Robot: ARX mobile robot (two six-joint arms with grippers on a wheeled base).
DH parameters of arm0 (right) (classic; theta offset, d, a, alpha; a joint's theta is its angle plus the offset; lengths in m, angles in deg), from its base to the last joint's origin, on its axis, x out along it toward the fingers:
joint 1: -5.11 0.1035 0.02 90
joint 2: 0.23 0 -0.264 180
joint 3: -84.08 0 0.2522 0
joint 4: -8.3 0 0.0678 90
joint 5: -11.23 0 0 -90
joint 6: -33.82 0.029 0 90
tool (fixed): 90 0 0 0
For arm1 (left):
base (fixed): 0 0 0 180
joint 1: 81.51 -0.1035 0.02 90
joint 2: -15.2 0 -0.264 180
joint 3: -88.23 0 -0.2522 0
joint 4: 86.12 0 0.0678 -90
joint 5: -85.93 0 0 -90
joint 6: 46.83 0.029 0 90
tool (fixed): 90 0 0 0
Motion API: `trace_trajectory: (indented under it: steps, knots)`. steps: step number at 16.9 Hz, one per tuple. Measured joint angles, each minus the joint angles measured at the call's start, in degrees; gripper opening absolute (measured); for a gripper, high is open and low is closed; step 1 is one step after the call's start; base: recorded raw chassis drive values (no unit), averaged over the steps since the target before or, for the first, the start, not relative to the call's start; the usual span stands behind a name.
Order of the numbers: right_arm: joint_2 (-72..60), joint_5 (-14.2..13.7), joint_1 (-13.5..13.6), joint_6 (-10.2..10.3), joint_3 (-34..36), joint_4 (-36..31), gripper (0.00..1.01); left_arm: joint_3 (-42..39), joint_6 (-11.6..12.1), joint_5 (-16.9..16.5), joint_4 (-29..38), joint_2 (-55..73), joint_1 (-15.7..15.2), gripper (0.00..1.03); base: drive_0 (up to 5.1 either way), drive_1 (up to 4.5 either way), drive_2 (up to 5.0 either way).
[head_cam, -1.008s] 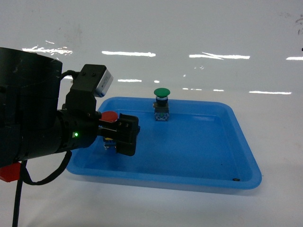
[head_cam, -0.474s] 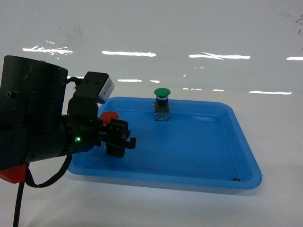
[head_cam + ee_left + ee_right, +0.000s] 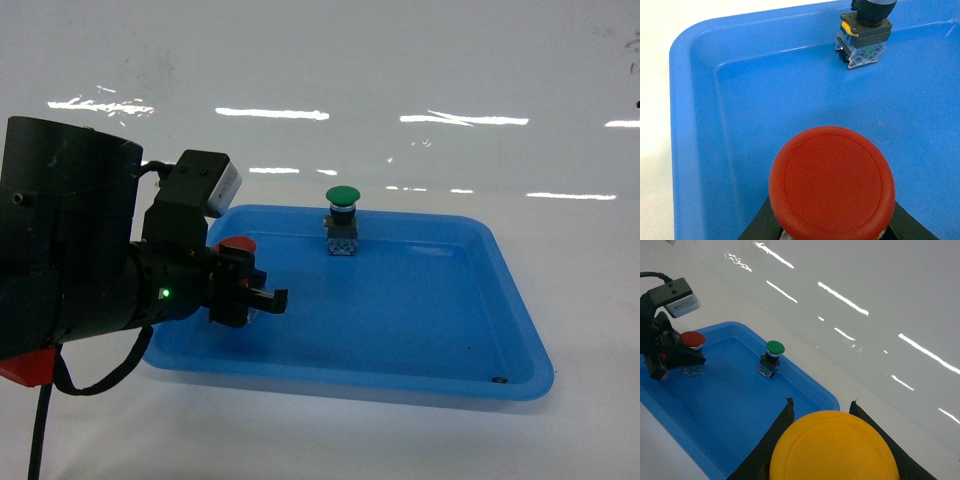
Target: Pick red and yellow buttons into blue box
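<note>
Closest in, the left pincer (image 3: 252,296) is closed down around the red button (image 3: 832,182), jaws pinching its base just under the cap, still low in the shallow blue tray (image 3: 420,330). That's the right place to hold it imo: the glossy domed cap looks slick and would probably squirt out, while the blocky black and clear plastic base gives flat faces to bite. It looks light and rigid, so no squish to count on. The right pincer (image 3: 825,440) likewise has the yellow button (image 3: 834,447) clamped between its black fingers, cap up, well above the counter. Further out from the left pincer stands the green button (image 3: 342,198), upright, well apart. Beyond is the glossy white counter (image 3: 400,80). The blue box isn't in any view.
</note>
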Motion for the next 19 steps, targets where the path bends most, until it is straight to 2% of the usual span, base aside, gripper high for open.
trace_trajectory:
  steps: [5,7,8,14,16,19]
  knots:
    - [0.02,-0.02,0.0,0.0,0.0,0.0,0.29,-8.9,0.09,1.49,2.73,-10.84,-2.93,0.24,0.0,0.0,0.0]
    - [0.0,-0.02,0.0,0.0,0.0,0.0,0.29,-12.92,0.26,2.19,4.11,-20.5,-4.07,0.24,0.0,0.0,0.0]
    - [0.0,-0.02,0.0,0.0,0.0,0.0,0.29,-17.77,0.22,2.8,3.17,-30.71,-3.69,0.24,0.0,0.0,0.0]
    - [0.0,-0.02,0.0,0.0,0.0,0.0,0.29,-23.39,-0.22,6.38,0.92,-46.84,-2.91,0.24,0.0,0.0,0.0]
    - [0.0,-0.02,0.0,0.0,0.0,0.0,0.29,-25.81,-0.52,8.17,-0.96,-50.9,-2.01,0.24,0.0,0.0,0.0]
    - [0.0,0.0,0.0,0.0,0.0,0.0,0.29,-27.36,-2.23,10.64,-6.43,-59.21,-1.29,0.24,0.0,0.0,0.0]
